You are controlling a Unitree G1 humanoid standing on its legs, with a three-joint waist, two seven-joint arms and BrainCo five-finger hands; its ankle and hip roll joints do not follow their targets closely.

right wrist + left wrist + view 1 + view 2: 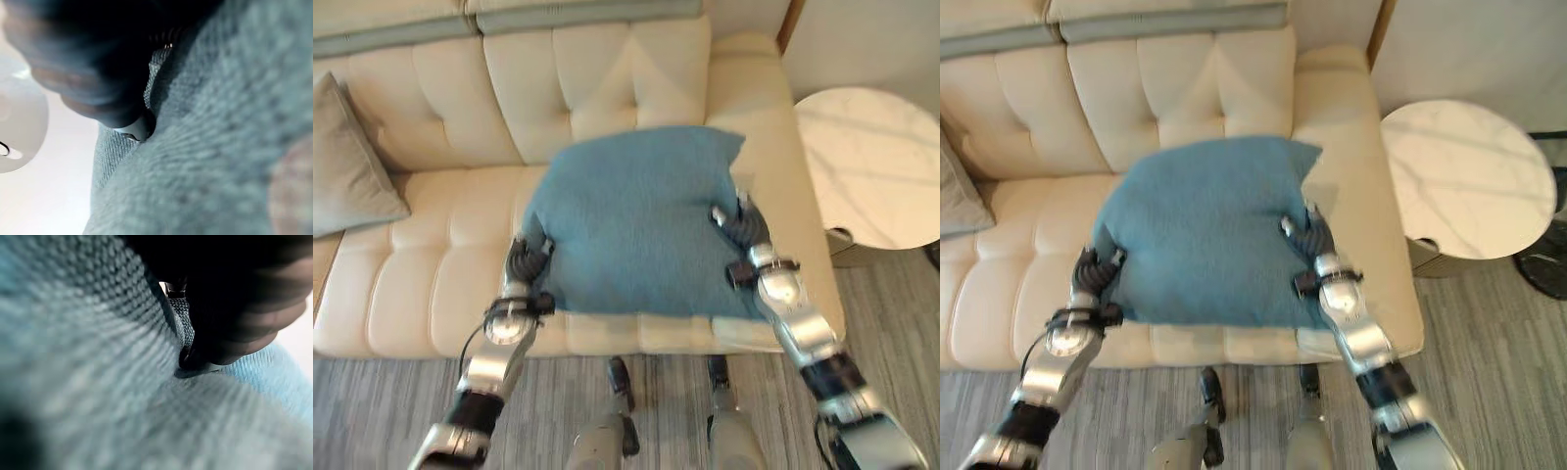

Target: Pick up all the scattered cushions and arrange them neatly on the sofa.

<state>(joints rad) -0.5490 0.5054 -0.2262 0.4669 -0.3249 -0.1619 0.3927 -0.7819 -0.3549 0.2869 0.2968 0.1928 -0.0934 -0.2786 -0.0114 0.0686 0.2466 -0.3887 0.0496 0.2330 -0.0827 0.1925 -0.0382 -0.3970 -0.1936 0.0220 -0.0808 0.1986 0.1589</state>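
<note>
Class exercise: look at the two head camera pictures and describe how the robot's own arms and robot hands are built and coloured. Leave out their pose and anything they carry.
Both arms are jointed silver-grey metal segments with darker black sections nearer the body. A round silver joint ringed by a thin black band sits at each wrist. The left robot hand and right robot hand wear dark, ribbed covers over back and wrist. The right robot hand has a small black block at its wrist.

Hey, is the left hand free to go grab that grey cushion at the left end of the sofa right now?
Probably not yet. The left hand and right hand both press against the blue cushion, held over the sofa seat. The grey cushion lies unblocked, but the blue one would have to be put down first.
</note>
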